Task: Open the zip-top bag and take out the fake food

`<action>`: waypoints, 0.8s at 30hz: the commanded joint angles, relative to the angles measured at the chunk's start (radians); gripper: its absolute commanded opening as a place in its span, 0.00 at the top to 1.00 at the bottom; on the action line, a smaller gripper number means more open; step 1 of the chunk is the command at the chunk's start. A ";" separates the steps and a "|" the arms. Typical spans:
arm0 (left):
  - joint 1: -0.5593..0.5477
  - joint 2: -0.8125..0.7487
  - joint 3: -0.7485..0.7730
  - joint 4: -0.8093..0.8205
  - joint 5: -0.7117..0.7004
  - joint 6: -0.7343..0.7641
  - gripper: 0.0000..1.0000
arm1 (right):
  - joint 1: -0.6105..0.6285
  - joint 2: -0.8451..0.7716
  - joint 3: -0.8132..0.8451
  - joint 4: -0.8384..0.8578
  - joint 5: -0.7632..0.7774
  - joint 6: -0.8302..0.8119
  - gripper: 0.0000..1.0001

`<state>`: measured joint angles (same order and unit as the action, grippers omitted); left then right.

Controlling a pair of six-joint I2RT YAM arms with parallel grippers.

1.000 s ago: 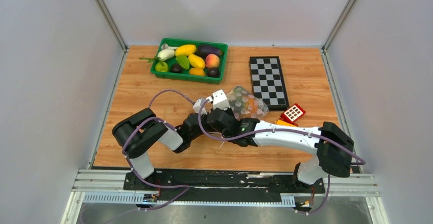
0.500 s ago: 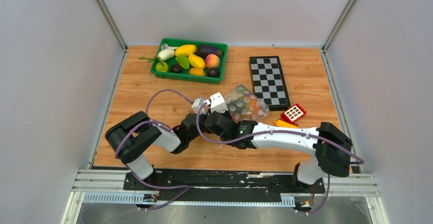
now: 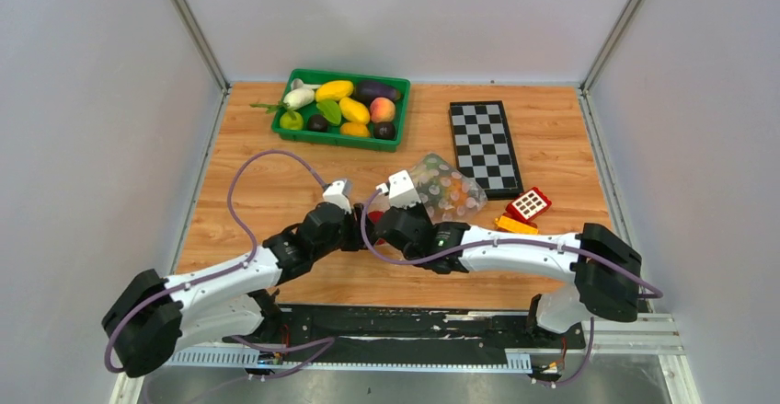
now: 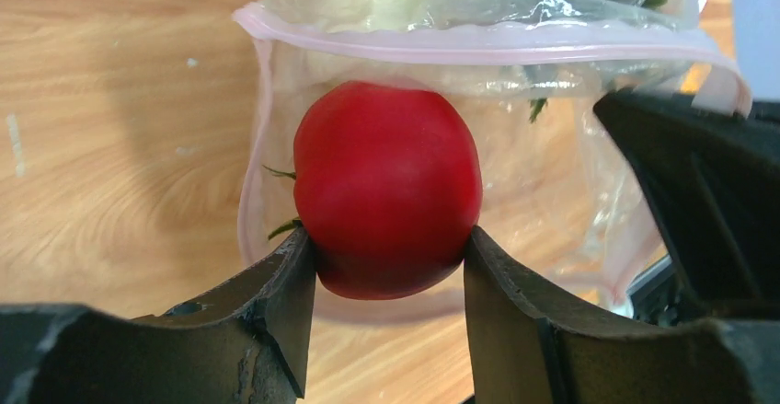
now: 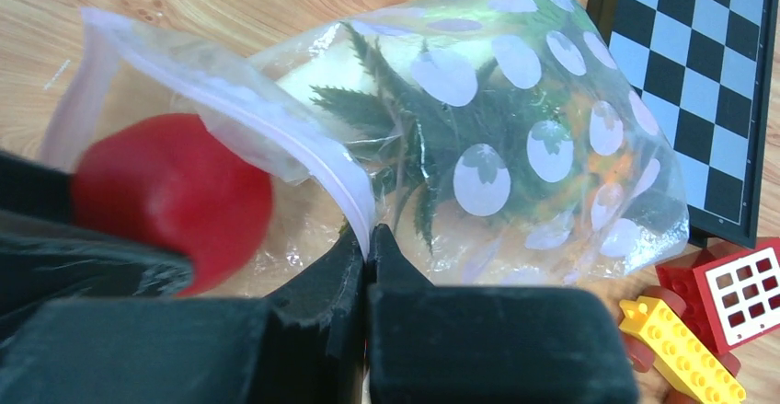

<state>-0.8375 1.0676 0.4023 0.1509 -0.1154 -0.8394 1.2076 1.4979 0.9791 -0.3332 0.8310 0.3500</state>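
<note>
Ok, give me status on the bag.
Left gripper shut on red apple at zip-top bag mouth. Right gripper pinching its rim, bag open. Leafy green piece inside. Nothing blocking.

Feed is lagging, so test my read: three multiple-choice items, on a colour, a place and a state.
1. Colour of the tray? A blue; B white; C green.
2. Where is the apple? A in the tray; B in the left gripper, at the mouth of the bag; C on the chessboard.
3. The right gripper is: A shut on the bag's edge; B wide open; C holding the car.
Answers: C, its rim is green; B, fingers flank it; A, fingers pinch the bag.
</note>
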 commanded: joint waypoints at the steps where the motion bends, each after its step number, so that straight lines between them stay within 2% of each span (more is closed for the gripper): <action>1: -0.003 -0.132 0.112 -0.349 -0.017 0.090 0.79 | -0.014 -0.035 -0.023 0.024 0.039 0.005 1.00; 5: 0.022 -0.187 0.309 -0.527 -0.016 0.172 0.86 | -0.017 -0.019 -0.047 0.032 0.036 0.017 1.00; 9: 0.104 -0.122 0.542 -0.667 -0.033 0.283 0.90 | -0.018 -0.010 -0.057 0.044 0.013 0.021 1.00; 17: 0.291 0.084 0.786 -0.599 -0.050 0.387 0.89 | -0.018 -0.010 -0.079 0.085 -0.028 0.007 1.00; 24: 0.473 0.406 0.977 -0.459 -0.095 0.421 0.88 | -0.017 -0.009 -0.076 0.127 -0.090 -0.026 1.00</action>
<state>-0.4419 1.3529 1.2835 -0.4076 -0.1654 -0.4679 1.1942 1.4906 0.8997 -0.2718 0.7727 0.3439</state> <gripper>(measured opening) 0.590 0.011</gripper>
